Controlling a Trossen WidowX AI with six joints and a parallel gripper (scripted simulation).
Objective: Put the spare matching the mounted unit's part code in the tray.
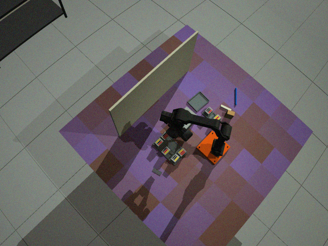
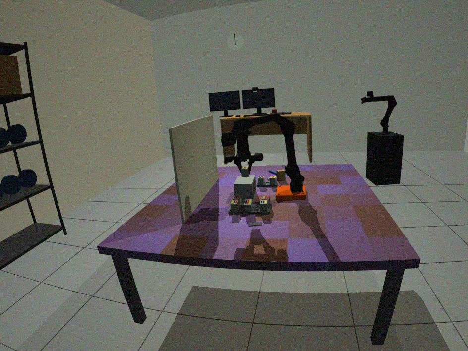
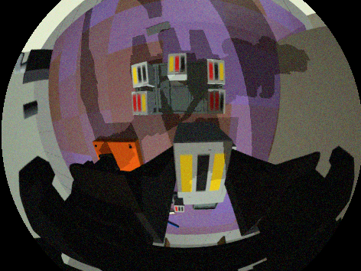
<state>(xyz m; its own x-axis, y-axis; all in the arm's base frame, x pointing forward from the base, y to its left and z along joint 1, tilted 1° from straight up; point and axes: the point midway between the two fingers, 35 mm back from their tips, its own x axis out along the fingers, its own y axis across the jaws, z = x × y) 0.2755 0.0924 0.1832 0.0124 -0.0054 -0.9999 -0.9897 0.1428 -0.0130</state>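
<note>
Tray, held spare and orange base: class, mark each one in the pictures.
Tray (image 1: 198, 101): top view, grey floor.
Held spare (image 3: 202, 174): wrist view, yellow-striped face.
Orange base (image 1: 206, 144): top view, bare left part.

The gripper (image 2: 245, 166) looks like matt black plastic. The spare (image 3: 201, 171) it clamps has a smooth grey casing with flat yellow stripes. Beyond it, the tray (image 1: 197, 101) looks dull grey; under it, the bench (image 2: 340, 234) has a faintly glossy patchwork top.

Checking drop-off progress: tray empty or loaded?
Empty. The tray shows only its bare grey floor in the top view; the gripper holds the spare.
</note>
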